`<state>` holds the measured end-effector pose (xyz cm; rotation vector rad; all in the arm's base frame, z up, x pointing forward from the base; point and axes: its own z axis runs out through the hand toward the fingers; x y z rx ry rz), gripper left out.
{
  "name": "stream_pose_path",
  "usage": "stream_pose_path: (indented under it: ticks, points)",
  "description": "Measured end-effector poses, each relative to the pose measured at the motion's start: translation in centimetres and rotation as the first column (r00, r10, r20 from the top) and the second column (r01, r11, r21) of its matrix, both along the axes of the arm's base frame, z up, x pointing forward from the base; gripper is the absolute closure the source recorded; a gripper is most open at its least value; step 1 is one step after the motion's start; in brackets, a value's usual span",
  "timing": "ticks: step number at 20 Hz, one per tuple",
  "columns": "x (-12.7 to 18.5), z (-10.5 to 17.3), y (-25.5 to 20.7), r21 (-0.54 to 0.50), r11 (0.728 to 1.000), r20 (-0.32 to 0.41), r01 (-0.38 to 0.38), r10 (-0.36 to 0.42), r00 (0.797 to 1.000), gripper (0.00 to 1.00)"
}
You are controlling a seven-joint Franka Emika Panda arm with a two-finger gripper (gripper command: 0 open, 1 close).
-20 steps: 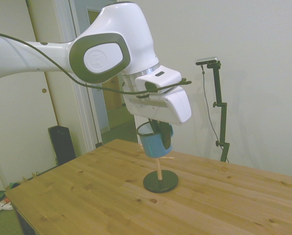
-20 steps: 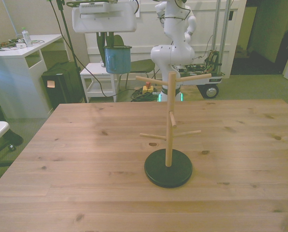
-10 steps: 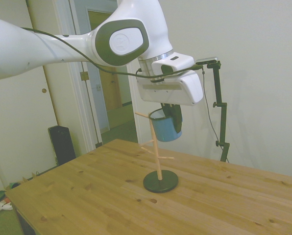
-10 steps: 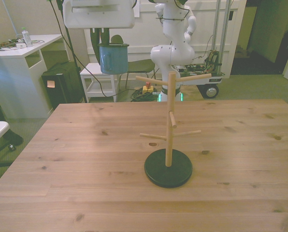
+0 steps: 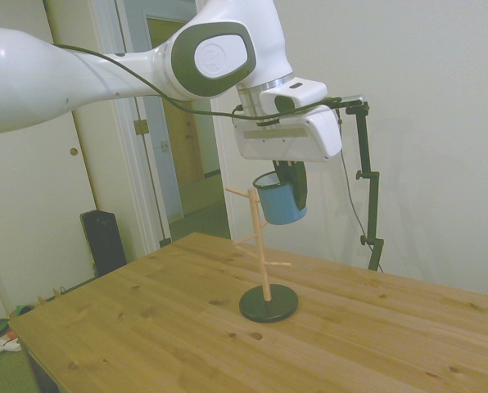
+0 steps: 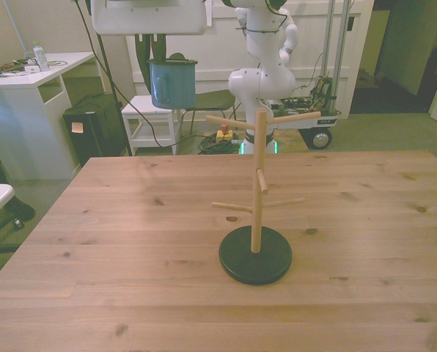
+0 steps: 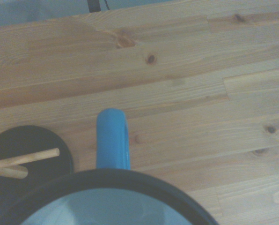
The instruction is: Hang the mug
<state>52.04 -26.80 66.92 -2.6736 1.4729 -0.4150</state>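
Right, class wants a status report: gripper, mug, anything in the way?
Gripper shut on mug, held high above the table. Mug not yet hung, off to the front view's left of the wooden rack. Nothing in between.

We look straight down on the mug (image 7: 112,206): its dark rim and pale inside fill the foreground, the blue handle (image 7: 112,139) pointing outward over the table (image 7: 186,75). Beside it are the rack's black base (image 7: 34,145) and two pegs (image 7: 25,159).

Mug (image 5: 280,203): glossy blue enamel, dark rim. Table (image 6: 130,242): knotty, matt pine planks. Rack (image 6: 258,183): bare wood pegs, matt black base.
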Motion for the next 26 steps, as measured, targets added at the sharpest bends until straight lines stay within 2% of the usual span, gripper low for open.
stream_pose_path:
  ticks: [13, 26]
  points:
    - [1.2, -1.6, 1.0, 0.014, 1.000, -0.028, -0.007, 0.007, 1.000, 1.00]
    - [2.7, -2.3, 4.0, 0.026, 1.000, -0.036, -0.016, 0.017, 0.999, 1.00]
